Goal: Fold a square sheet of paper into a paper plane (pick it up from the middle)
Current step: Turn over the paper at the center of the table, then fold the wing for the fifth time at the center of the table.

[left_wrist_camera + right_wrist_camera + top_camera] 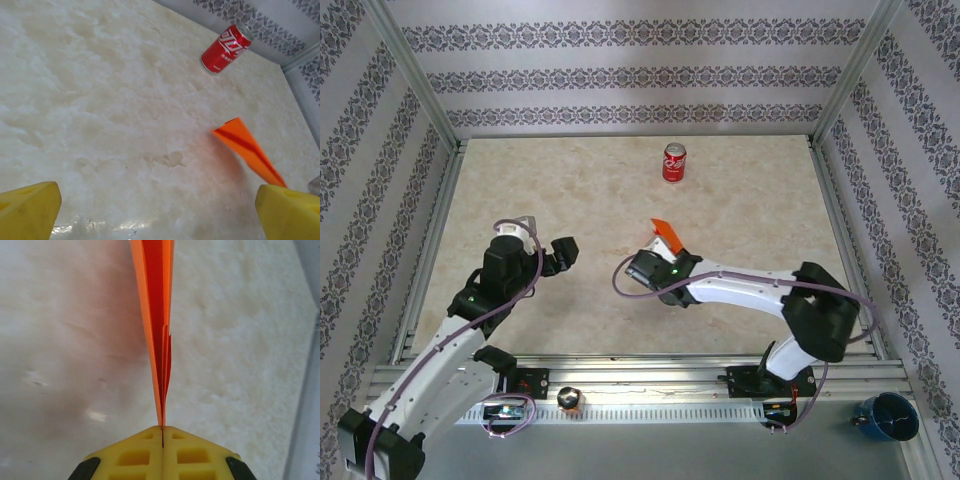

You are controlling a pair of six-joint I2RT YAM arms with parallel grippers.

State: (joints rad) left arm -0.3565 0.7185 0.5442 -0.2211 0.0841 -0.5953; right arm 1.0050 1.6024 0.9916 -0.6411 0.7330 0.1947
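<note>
- The right pincer [162, 430] has its two yellow pads pressed together, and between them it is pinching the unfinished paper plane [156, 315] by the lower fold, close to the rear end.
- From the pads outward, the plane goes straight away as a narrow orange strip. Its layers spread apart away from the pads and the far end points toward the far side of the tabletop [570, 190].
- In the left wrist view the plane seems to be lifted a little above the surface, with a reddish tint on the marble below it. I cannot say surely that no part of it touches.
- The left pincer [160, 220] is spread wide and holds nothing. It stands to the left of the plane, apart from it, and faces toward it.
- Farther out, a red soda can [674, 162] stands upright near the back edge, well apart from the plane and from both arms.
- By my judgement the folding is not finished, since the sheet does not yet have the slim pointed shape. The step in hand is holding the partly folded sheet in one pincer between folds.
- The next move probably calls for lowering the plane gently until it lies on the tabletop, then opening the right pads slowly, so that the thin paper does not bend or spring open.
</note>
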